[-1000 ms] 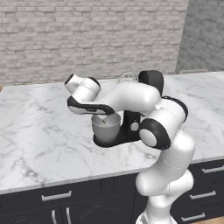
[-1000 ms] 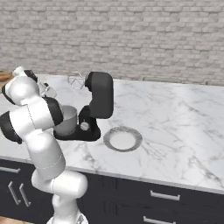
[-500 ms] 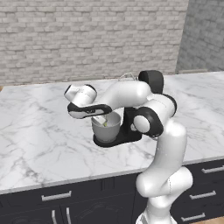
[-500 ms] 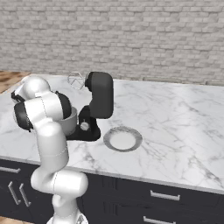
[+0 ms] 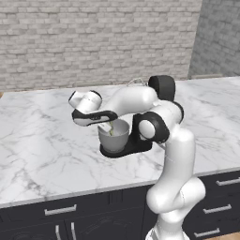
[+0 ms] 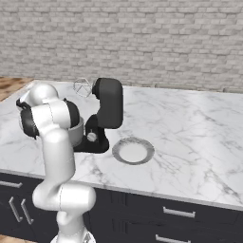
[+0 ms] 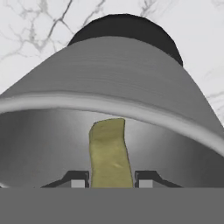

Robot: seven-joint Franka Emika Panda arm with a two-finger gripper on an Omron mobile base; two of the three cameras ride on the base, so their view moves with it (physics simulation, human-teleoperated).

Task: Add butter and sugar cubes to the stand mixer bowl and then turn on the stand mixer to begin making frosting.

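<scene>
Counter and what I am seeing resting on it

I am viewing a white marble counter [image 6: 190, 128] sitting over dark drawers [image 6: 180, 213]. The black stand mixer [image 6: 107, 111] is standing on it, and a flat round grey plate [image 6: 133, 150] is lying just beside the mixer's base.

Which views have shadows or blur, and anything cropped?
Left base view: sharp, flat light, no clear cast shadow beside the mixer. Right base view: sharp, the arm hides most of the bowl. Hand view: bowl rim close and soft, butter cropped at the bottom between the tool fingers.
</scene>
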